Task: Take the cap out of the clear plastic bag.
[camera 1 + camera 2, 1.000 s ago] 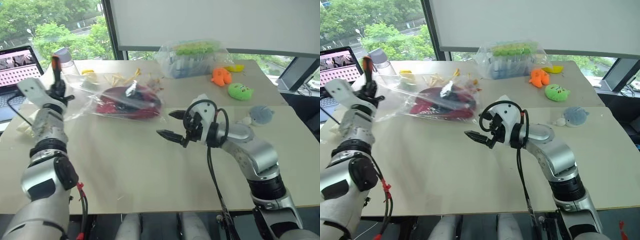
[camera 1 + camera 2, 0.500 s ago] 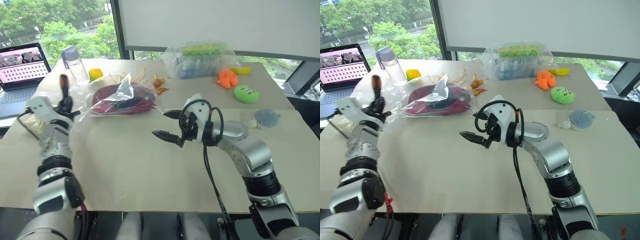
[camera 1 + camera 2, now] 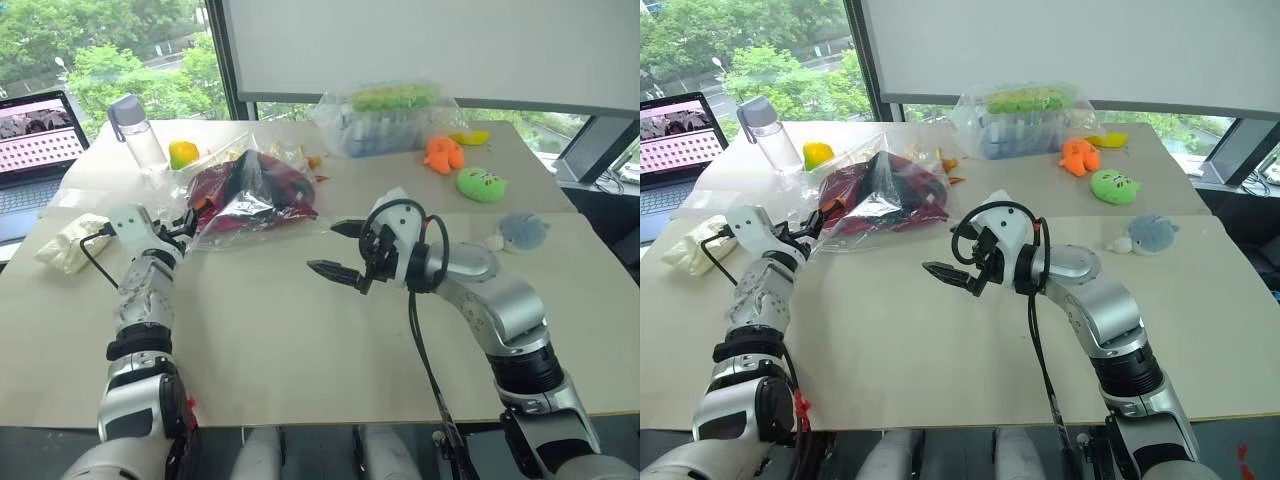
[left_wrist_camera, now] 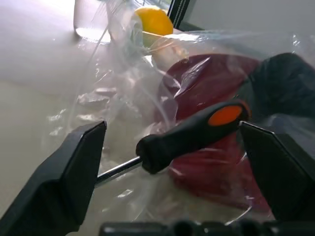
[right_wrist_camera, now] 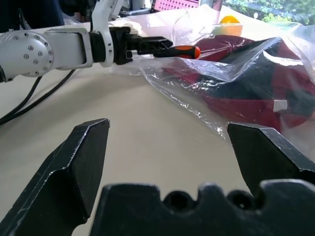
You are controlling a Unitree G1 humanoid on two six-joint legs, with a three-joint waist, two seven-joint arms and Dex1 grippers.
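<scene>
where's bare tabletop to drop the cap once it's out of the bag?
Widest free patch: the near half of the table, between the left gripper and the right gripper, in front of the clear plastic bag holding the cap. Crowded: the far edge, with water bottle, wrapped tray and plush toys.

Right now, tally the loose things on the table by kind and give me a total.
Plush toys: 3 (orange, green, grey-blue)
Clear bags: 2 (cap bag, tray bag)
Water bottle: 1
Laptop: 1
Screwdriver: 1
Fruit: 2 (yellow-orange fruit, banana)
Cream-white packet: 1
Total: at least 11
</scene>
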